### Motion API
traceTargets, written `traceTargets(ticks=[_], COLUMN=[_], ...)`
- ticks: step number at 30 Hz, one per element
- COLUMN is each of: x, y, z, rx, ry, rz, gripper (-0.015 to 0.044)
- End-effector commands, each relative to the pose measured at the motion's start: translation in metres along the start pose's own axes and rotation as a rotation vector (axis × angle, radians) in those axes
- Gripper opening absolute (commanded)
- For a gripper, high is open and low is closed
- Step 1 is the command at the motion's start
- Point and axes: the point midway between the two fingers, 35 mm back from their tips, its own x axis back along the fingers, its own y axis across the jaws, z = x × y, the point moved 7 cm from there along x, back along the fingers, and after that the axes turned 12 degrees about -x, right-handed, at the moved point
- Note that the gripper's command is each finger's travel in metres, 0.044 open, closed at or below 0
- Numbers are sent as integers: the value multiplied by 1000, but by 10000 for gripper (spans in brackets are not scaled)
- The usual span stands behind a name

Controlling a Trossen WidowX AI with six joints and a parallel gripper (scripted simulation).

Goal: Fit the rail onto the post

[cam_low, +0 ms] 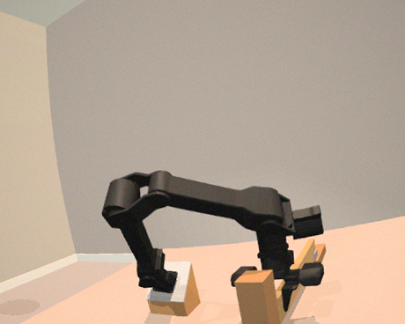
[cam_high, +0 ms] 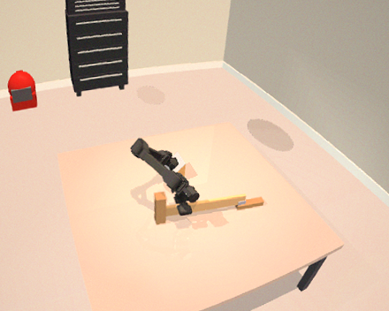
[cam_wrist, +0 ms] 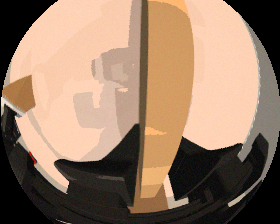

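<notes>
The long wooden rail (cam_high: 217,203) (cam_low: 306,256) (cam_wrist: 170,75) runs between the post and the low footboard block (cam_high: 254,202) (cam_low: 322,252). Its far end is at the grey bracket (cam_high: 242,202) and looks seated there. It looks about level. Its near end meets the post (cam_high: 160,208) (cam_low: 257,305) (cam_wrist: 150,206) with no gap that I can make out in the top view. The pegs and holes are hidden, so their depth cannot be seen. My gripper (cam_high: 185,209) (cam_low: 287,295) (cam_wrist: 148,127) points down and is shut on the rail near its post end, one finger on each side.
The arm's base stands on a wedge-shaped block with a light top plate (cam_low: 181,275), behind the rail in the top view; its wooden side (cam_wrist: 21,92) shows at the wrist view's left. The post rises close beside the gripper. A black cabinet (cam_high: 99,50) and a red object (cam_high: 21,87) stand beyond the table.
</notes>
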Motion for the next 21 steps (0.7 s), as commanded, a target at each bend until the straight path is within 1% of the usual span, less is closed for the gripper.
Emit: traceTargets(ticks=[1,12,21], x=[2,3,0], y=[-1,-1,0], z=[4,6,1], rx=[1,1,0], ry=[0,0,-6], rz=[5,5,-2], gripper=[0,0,236])
